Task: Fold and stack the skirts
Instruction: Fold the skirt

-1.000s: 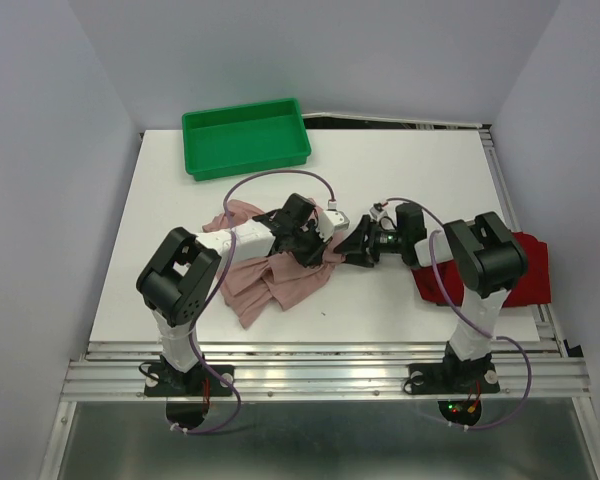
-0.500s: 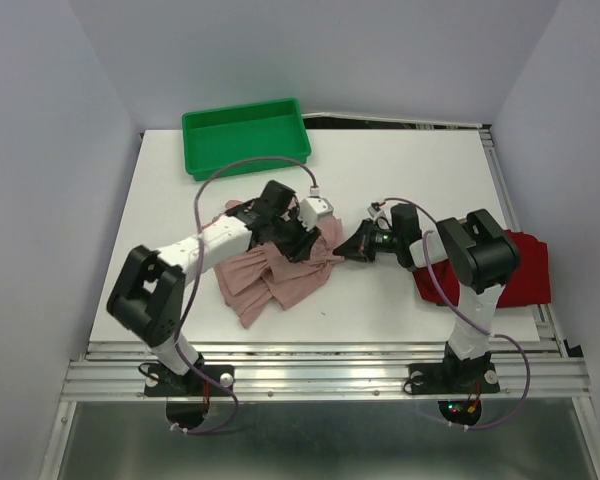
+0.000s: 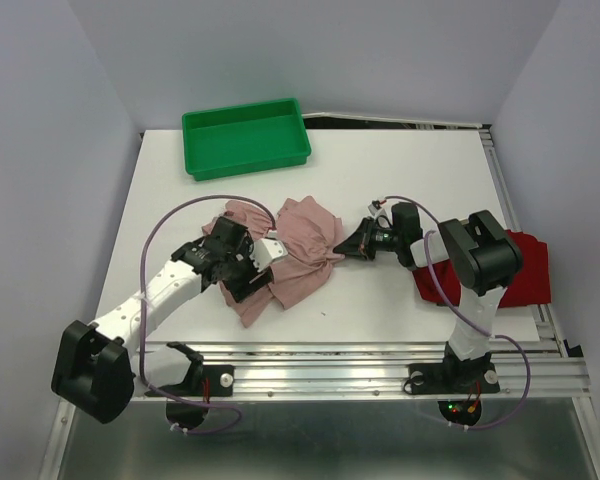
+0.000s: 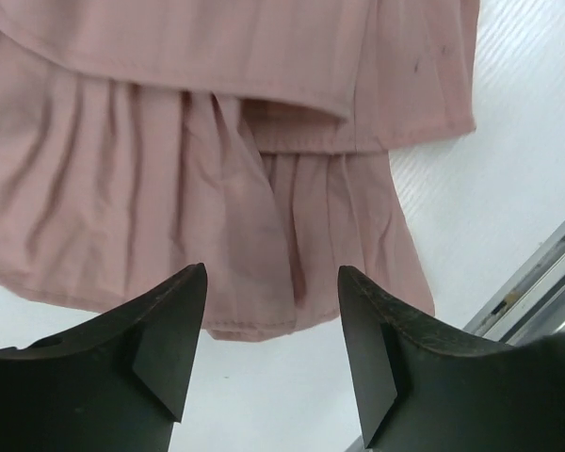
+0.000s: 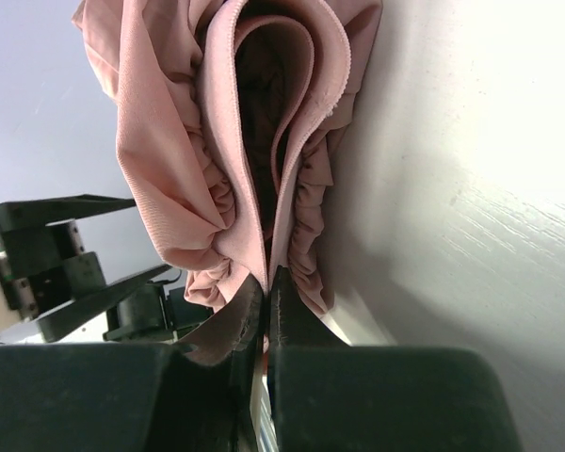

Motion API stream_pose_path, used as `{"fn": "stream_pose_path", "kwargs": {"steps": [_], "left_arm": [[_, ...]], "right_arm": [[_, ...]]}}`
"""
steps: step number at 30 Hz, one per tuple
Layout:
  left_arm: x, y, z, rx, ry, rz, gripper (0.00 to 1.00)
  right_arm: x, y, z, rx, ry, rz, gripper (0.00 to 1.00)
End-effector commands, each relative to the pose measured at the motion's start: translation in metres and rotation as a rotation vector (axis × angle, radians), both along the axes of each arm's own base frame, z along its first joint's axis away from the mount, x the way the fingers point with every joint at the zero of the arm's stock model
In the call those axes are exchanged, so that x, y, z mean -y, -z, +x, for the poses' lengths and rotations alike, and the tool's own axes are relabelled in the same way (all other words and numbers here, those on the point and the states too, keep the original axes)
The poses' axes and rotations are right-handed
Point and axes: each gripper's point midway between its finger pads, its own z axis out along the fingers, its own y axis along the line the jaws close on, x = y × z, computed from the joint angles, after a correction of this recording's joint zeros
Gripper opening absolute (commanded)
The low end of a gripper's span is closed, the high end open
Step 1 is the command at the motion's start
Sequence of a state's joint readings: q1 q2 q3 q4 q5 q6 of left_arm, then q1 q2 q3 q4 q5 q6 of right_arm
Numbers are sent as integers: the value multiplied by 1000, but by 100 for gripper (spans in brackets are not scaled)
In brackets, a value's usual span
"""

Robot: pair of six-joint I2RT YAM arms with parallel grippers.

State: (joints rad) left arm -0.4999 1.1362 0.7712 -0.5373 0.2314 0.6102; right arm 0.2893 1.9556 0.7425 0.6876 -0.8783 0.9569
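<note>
Right gripper (image 5: 266, 282) is clamped tight on a doubled edge of the dusty pink skirt (image 3: 305, 245), with cloth pinched between its closed jaws. Left gripper (image 4: 273, 282) hangs just above the same skirt's hem, jaws spread wide and nothing between them.

The white desk (image 3: 410, 180) carries everything. The pink skirt lies bunched a little left of its middle, between the two grippers, a rumpled heap of overlapping layers. From the left wrist the cloth shows fine gathers below a stitched seam, one ruffle tier lying over another. From the right wrist the folds curl into loops around a dark hollow, crinkled where the jaws bite.

The green plastic tray (image 3: 245, 137) sits at the far left corner, apart from the cloth. The plain dark red skirt (image 3: 528, 275) lies at the desk's right edge, partly hidden behind the right arm and well apart from the pink one.
</note>
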Motion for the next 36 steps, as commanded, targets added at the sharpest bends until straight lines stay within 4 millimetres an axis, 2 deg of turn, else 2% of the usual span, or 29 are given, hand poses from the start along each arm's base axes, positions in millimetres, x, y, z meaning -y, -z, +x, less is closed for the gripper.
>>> {"fn": "stream_pose_path", "kwargs": {"steps": [1, 6, 8, 11, 12, 14, 15, 16, 17, 18, 21, 25, 28, 31, 32, 33, 36], "left_arm": [[-3, 6, 12, 41, -14, 32, 79], [-11, 26, 25, 55, -36, 102, 79], [-16, 32, 27, 62, -42, 133, 75], [-25, 33, 30, 89, -48, 171, 59], [-26, 33, 29, 93, -44, 179, 49], [-32, 33, 28, 98, -45, 207, 39], [-33, 32, 26, 96, -35, 215, 28], [-36, 32, 25, 93, -33, 221, 23], [-46, 29, 23, 100, -36, 262, 18], [-50, 26, 21, 96, -27, 272, 9], [-66, 15, 6, 82, 19, 304, 0], [-72, 5, -30, 25, 144, 289, 0], [-70, 1, -47, -12, 238, 274, 0], [-67, 5, -51, -36, 285, 272, 0], [-67, 7, -49, -44, 282, 275, 3], [-65, 7, -46, -46, 266, 268, 25], [-50, 4, -41, -77, 243, 199, 52]], "right_arm": [[-1, -16, 1, 79, -10, 5, 1], [-1, -18, -4, 75, -23, 3, 1], [-1, -18, -5, 77, -27, 3, 1], [2, -18, -4, 75, -23, 2, 1], [3, -18, -5, 74, -24, 1, 1], [3, -16, -6, 70, -28, 1, 1], [5, -16, -5, 65, -21, 2, 1], [6, -16, -5, 67, -22, 2, 1], [6, -15, -6, 65, -21, 0, 1], [10, -15, -3, 65, -9, -2, 1], [14, -10, -4, 50, 5, -17, 1], [19, -5, -6, 46, 8, -27, 1], [20, -2, -8, 39, 5, -36, 1], [20, -1, -9, 35, 2, -41, 1], [20, -2, -9, 34, -3, -38, 1], [20, -1, -10, 32, -7, -36, 1], [19, -1, -11, 40, -24, -40, 1]]}}
